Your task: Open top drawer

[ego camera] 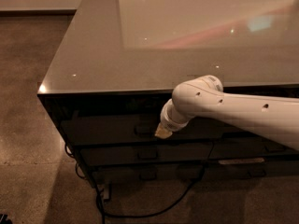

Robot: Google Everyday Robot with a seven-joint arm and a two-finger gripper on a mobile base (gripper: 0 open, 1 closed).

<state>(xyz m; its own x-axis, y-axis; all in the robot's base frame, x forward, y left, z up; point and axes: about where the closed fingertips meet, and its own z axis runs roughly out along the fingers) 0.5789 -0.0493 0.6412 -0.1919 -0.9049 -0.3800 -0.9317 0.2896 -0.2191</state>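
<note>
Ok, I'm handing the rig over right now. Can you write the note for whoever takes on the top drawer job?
The pincer is against the front of the top drawer, just right of its handle. This view does not show whether it has hold of the handle.
The top drawer sits flush under the countertop, closed.
Done: the approach only, with the pincer at handle height.
Left: secure the handle, then pull the drawer straight out.
Note: a cable lies on the floor in front of the cabinet, below the lower drawers.
</note>
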